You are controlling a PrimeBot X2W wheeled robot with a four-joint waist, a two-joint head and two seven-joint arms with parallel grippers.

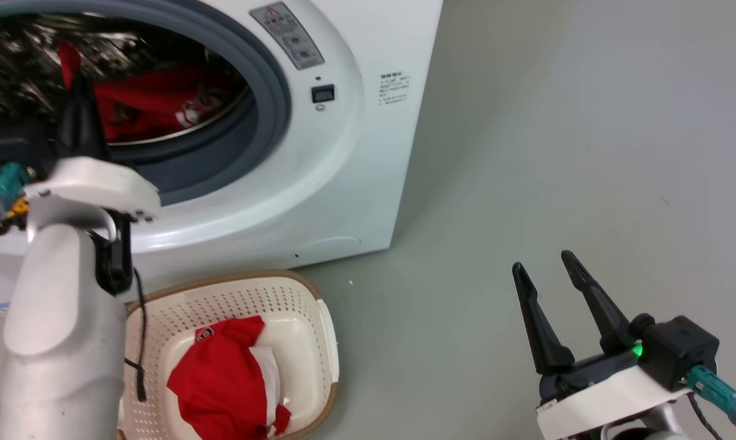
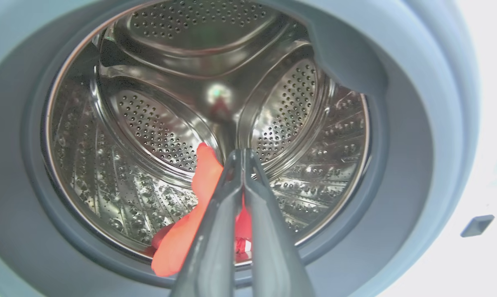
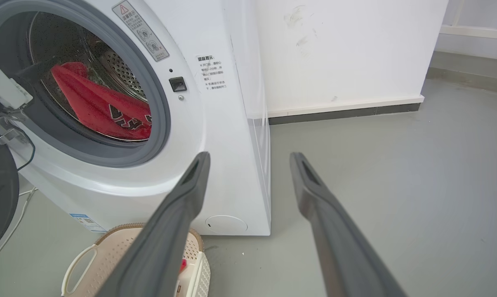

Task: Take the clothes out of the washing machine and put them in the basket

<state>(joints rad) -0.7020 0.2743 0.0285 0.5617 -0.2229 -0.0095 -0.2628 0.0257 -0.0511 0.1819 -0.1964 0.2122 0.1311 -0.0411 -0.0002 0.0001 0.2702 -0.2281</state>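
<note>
Red cloth tells the progress: one garment (image 1: 227, 379) lies in the basket (image 1: 309, 293), and a second garment (image 2: 178, 243) sits in the washing machine (image 1: 355, 153). The left gripper (image 2: 242, 159) reaches into the drum, fingers pinched together on this second garment. The right gripper (image 1: 542, 261) hangs spread and empty. Lifting out and dropping it is left.

The basket (image 1: 251, 299) is partly hidden by the left forearm (image 1: 62, 342) and cut off below; the sticker (image 1: 287, 35) print cannot be read.
</note>
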